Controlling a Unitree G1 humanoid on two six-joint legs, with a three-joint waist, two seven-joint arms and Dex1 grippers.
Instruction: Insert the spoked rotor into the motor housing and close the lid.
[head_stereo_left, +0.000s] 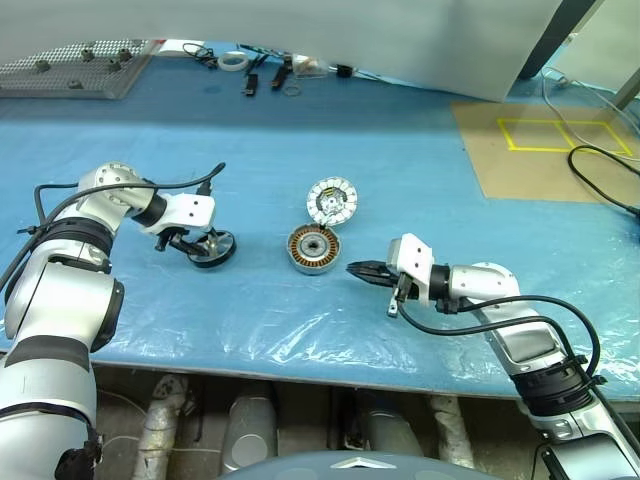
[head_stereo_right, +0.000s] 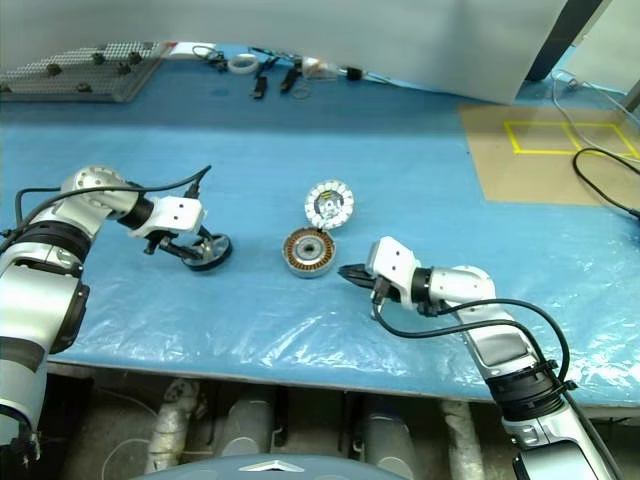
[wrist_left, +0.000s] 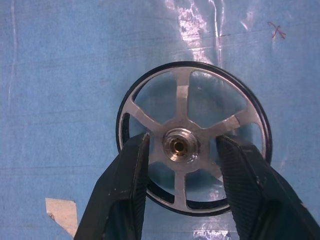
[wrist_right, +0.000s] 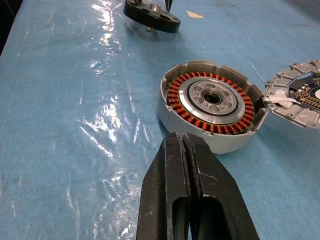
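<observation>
The spoked rotor, a black rim with silver spokes, hangs tilted just above the blue sheet at the left. My left gripper is shut on it. In the left wrist view its fingers reach through the spoke gaps on either side of the hub. The motor housing lies open in the middle, showing its copper windings and silver hub. The lid lies just behind the housing, touching it, segmented face up. My right gripper is shut and empty, a little to the right of the housing, pointing at it.
A perforated grey tray, a tape roll and small tools lie along the far edge. A brown board with a yellow tape square and a black cable sit at the far right. The table's front edge runs close below both arms.
</observation>
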